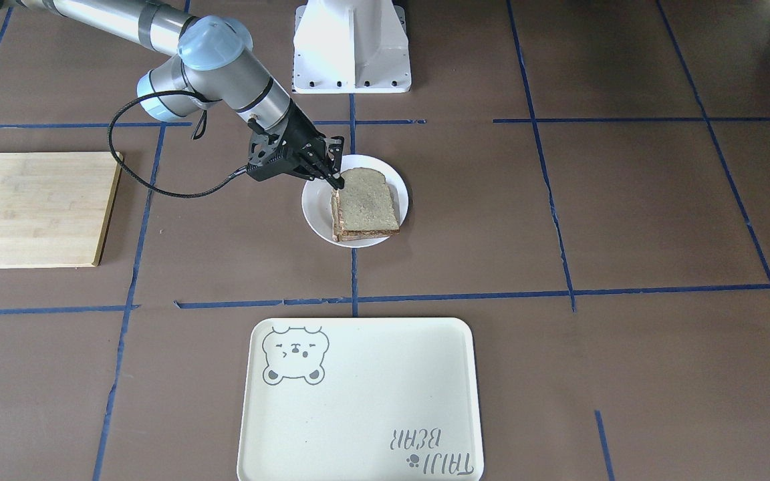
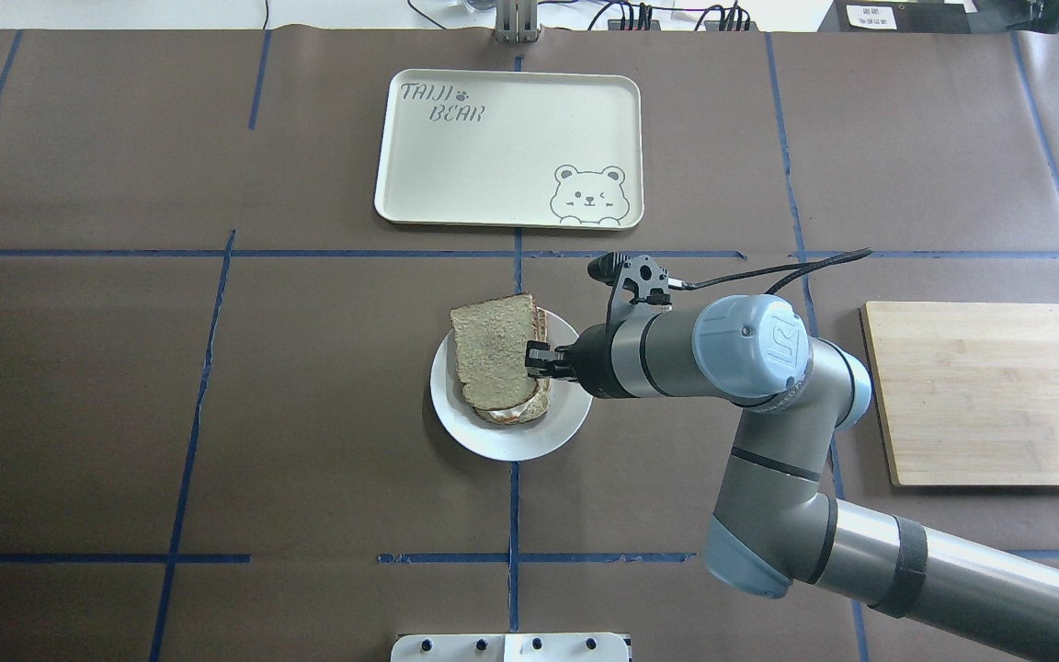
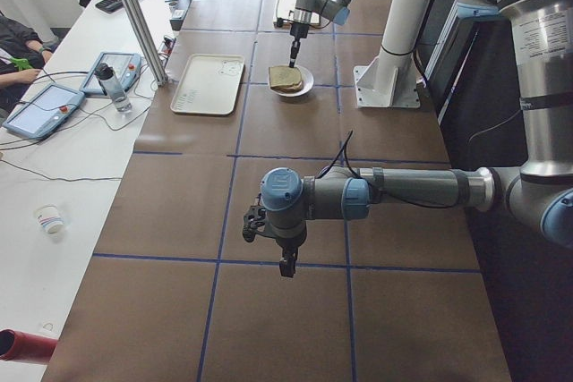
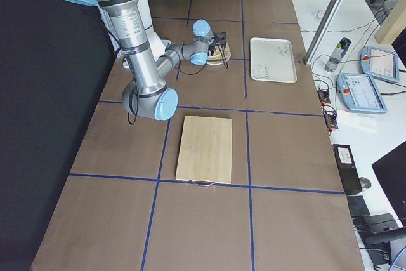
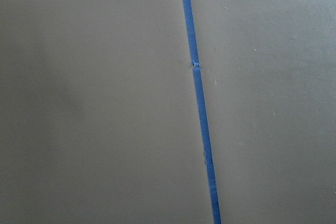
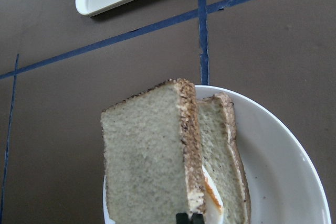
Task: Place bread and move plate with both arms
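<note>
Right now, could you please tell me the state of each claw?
Left claw: holding nothing; whether it is open or closed cannot be told, as it shows only in a side view.
Right claw: closed on the crust edge of the plain pale tan bread slice.

Right gripper (image 1: 337, 182) pinches the bread (image 1: 368, 200) edge, wrist angled low; left gripper (image 3: 286, 266) hangs pointing down.

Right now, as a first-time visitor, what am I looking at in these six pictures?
Two grey robot arms work at a brown table. Four pictures come from fixed cameras around it, two from cameras on the wrists. The right arm's claw pinches a slice of bread by its edge over a white plate, where a second slice lies. The left arm hangs over bare table. A cream tray and a wooden board lie nearby.
</note>
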{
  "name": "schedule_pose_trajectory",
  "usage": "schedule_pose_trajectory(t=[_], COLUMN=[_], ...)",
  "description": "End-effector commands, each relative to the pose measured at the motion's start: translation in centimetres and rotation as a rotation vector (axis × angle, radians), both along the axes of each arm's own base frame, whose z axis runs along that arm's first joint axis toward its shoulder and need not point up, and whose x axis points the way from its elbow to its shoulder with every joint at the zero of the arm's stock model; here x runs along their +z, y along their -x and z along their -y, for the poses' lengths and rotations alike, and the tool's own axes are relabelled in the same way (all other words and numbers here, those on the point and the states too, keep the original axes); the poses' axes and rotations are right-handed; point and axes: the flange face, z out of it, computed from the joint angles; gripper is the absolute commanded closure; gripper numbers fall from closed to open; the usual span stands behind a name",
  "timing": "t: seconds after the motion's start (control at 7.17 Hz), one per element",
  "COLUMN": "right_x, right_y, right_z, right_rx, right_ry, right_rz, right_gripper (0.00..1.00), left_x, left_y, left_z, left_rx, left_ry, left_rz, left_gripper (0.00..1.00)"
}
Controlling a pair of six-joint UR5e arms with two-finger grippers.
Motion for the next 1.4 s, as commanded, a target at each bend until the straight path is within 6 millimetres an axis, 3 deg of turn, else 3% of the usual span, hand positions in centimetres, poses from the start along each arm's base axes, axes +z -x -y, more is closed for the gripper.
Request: schedule_pose_trajectory(t=[0.0,0.14,0.28,0.42,0.7,0.84,1.12,1.26], right_x=[0.9,0.9,0.6,0.8,1.0,1.8,2.9,4.9], right_y=[0.1,0.1,0.1,0.2,-0.5,-2.2,-7.8,-11.0], right_z=[-0.4,-0.3,-0.4,-0.4,0.5,2.7,8.1,10.5], right_rx=[-0.004,-0.001,-0.002,-0.003,-0.008,-0.035,-0.08,-0.143], right_ry=[0.009,0.015,0.016,0.016,0.026,0.07,0.147,0.114], right_rz=[-0.01,-0.011,-0.006,-0.011,-0.026,-0.073,-0.187,-0.275], right_gripper=[0.97,0.91,0.52,0.01,0.0,0.0,0.0,0.0], left_x=[0.0,0.1,0.1,0.1,0.0,-0.1,-0.4,-0.5], left_y=[0.0,0.0,0.0,0.0,0.0,0.0,0.0,0.0], left_z=[0.0,0.0,0.0,0.0,0.0,0.0,0.1,0.3], left_rx=[0.0,0.0,0.0,0.0,0.0,0.0,-0.001,-0.002], left_ry=[0.0,0.001,0.001,0.001,0.0,-0.002,-0.007,-0.011], left_rz=[0.0,0.0,0.0,0.0,0.0,0.0,0.0,0.001], left_gripper=[0.0,0.0,0.0,0.0,0.0,0.0,0.0,0.0])
